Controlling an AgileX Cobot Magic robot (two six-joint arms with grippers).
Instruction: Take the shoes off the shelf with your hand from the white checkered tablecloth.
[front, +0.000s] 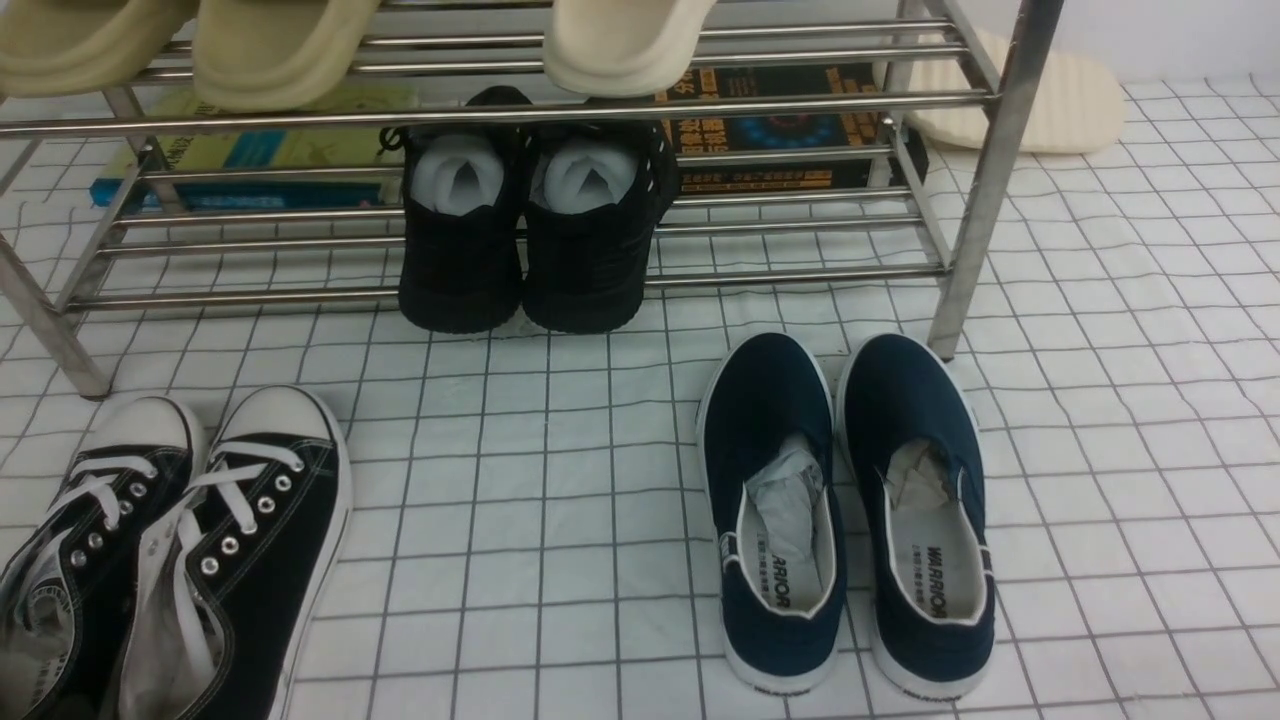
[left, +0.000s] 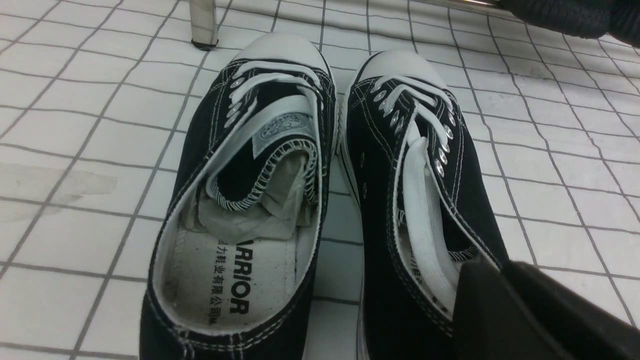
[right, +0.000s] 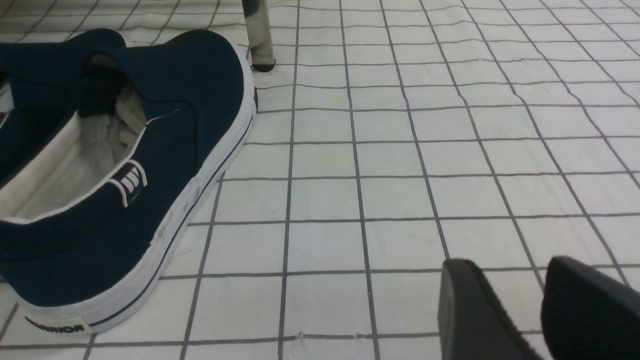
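Front view: shelf stands at the back of the worktop, on the white checkered tablecloth. Black canvas sneakers are already off it, lying w/ toes toward the rack near its left leg. Navy slip-ons lie side by side by the right leg. All-black shoes sit on the lowest rods, cream slippers on the upper tier, probably next to come off. No arm visible here.

Left wrist view: left gripper hangs over the heel of one sneaker; the jaws are closed.

Right wrist view: right gripper is low over bare cloth beside a slip-on, jaws apart, holding nothing.
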